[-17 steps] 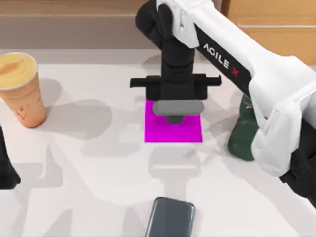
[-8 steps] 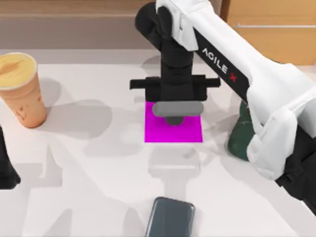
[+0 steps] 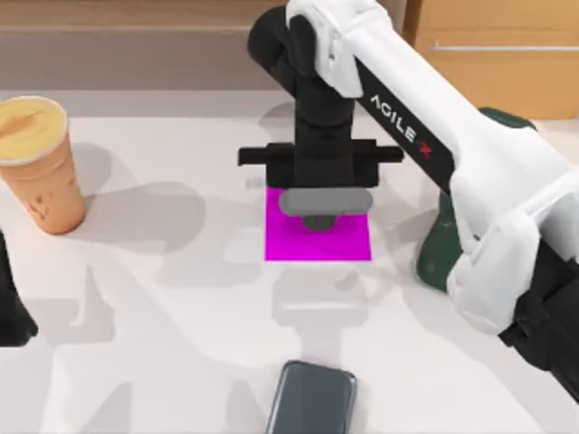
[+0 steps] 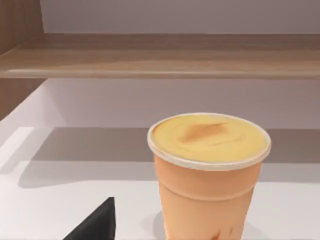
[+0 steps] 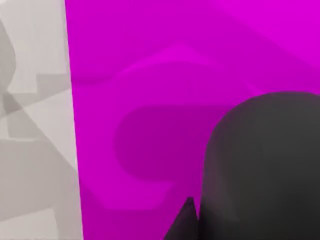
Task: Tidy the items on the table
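Note:
My right gripper (image 3: 317,215) hangs over a magenta mat (image 3: 317,237) in the middle of the table (image 3: 163,298), shut on the small black mouse (image 3: 317,221). In the right wrist view the mouse (image 5: 265,165) sits close over the mat (image 5: 150,100), beside one fingertip (image 5: 184,222). The orange, yellow-topped cup (image 3: 36,163) stands upright at the far left, also seen as the cup (image 4: 210,170) in the left wrist view. A dark grey smartphone (image 3: 312,402) lies at the front edge. A dark object (image 3: 439,249) stands at the right, partly behind my right arm. My left gripper (image 3: 11,312) is parked open at the left edge.
A wooden shelf (image 4: 160,55) runs along the back of the table behind the cup. A wooden cabinet (image 3: 507,63) stands at the back right. My right arm's white forearm (image 3: 470,181) crosses above the right side of the table.
The right arm's forearm has shifted a little towards the front left. Its gripper, still holding the mouse, has edged slightly lower over the magenta mat. The left arm has not moved.

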Robot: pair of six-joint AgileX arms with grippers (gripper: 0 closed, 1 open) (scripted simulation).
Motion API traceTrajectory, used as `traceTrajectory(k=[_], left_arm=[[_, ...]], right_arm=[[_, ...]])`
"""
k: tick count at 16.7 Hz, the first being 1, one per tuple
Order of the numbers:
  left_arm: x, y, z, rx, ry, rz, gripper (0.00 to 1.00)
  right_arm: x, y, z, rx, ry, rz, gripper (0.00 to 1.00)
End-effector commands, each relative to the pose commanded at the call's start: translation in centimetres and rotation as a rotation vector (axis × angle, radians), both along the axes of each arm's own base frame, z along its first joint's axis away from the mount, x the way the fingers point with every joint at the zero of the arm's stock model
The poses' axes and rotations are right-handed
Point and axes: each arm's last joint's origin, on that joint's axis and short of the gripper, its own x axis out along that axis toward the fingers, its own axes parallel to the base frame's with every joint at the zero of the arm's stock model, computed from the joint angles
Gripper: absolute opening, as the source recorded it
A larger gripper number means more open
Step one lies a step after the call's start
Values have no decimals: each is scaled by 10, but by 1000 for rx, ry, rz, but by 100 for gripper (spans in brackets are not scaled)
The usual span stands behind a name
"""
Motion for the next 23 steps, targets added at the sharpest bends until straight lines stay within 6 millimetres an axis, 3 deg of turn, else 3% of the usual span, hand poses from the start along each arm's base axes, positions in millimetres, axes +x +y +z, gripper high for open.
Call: traceTrajectory(k=[12,23], left_arm=[[0,0,0,0,0,0,100],[0,0,0,0,0,0,100]], right_arm=[[0,0,0,0,0,0,98],[0,0,2,2,-4,-8,100]])
